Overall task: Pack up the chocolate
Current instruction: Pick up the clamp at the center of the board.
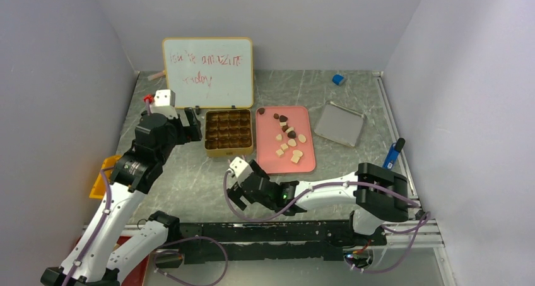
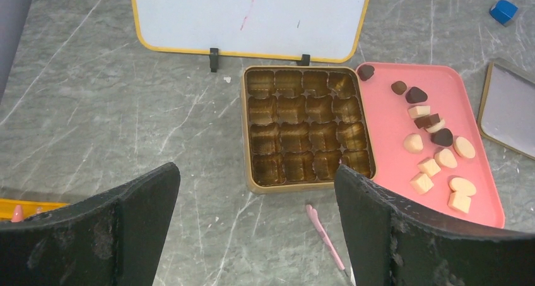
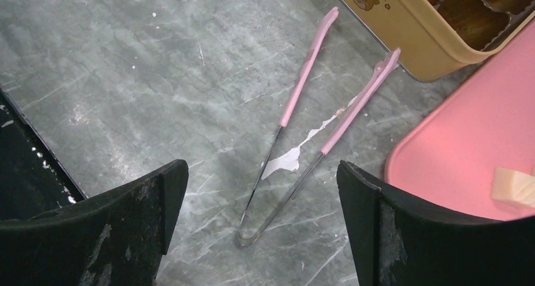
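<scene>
— Chocolate (image 2: 441, 136) first: where is it?
— The small dark brown and pale tan pieces all lie loose on the flat pink plastic tray (image 2: 391, 122). The tray sits right beside the square gold tin box (image 2: 296, 186), touching it or nearly so. Every brown-lined cell looks bare, so I judge that packing has not begun.
— Why is the tray so close to the box?
— Probably to keep each carry short, so a piece only has to cross one rim.
— And the arms?
— The right gripper (image 3: 260, 169) hangs with its fingers spread wide, gripping nothing. It is over the pink-handled metal tongs (image 3: 291, 106), which lie on the grey marbled table (image 3: 126, 65) just in front of the box. I judge it is lined up to take them, since the pieces are small for such broad pads. The left gripper (image 2: 257, 169) is also wide apart and empty, held back on the box's left and looking down at it.
— What can't you make out?
— In the top view the right arm covers the tongs. The right wrist view cuts off the box and tray and shows only one pale piece's corner. The red scrawl on the yellow-framed whiteboard (image 1: 208, 71) is only partly readable.
</scene>
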